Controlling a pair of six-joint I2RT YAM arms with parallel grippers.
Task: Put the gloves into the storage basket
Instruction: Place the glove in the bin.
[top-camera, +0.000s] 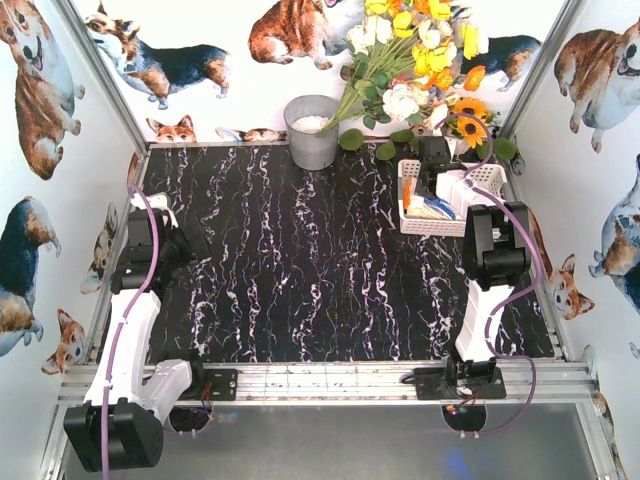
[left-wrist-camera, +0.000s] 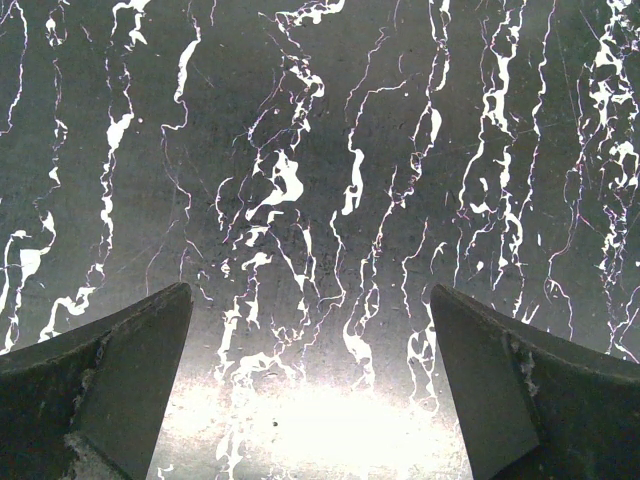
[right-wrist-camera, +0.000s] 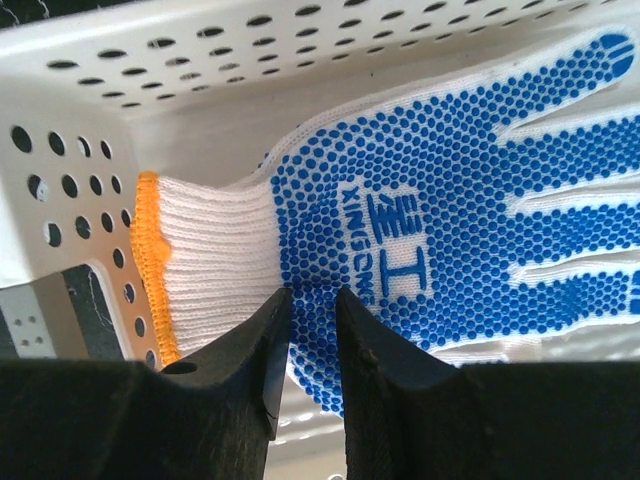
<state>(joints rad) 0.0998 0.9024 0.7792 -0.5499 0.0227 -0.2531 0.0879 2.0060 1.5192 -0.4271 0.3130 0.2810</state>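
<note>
A white knit glove (right-wrist-camera: 450, 190) with blue dots on its palm and an orange cuff edge lies inside the white perforated storage basket (right-wrist-camera: 200, 70). My right gripper (right-wrist-camera: 312, 292) reaches down into that basket, jaws drawn close together and pinching the glove's palm edge beside the cuff. From above, the basket (top-camera: 432, 227) sits at the back right with gloves (top-camera: 428, 208) piled in it, and the right gripper (top-camera: 438, 185) is over it. My left gripper (left-wrist-camera: 310, 287) hangs wide open over bare black marble table, near the left edge (top-camera: 155, 210).
A grey metal bucket (top-camera: 312, 130) stands at the back centre. A bunch of flowers (top-camera: 420, 60) leans over the back right corner behind the basket. Corgi-printed walls close in three sides.
</note>
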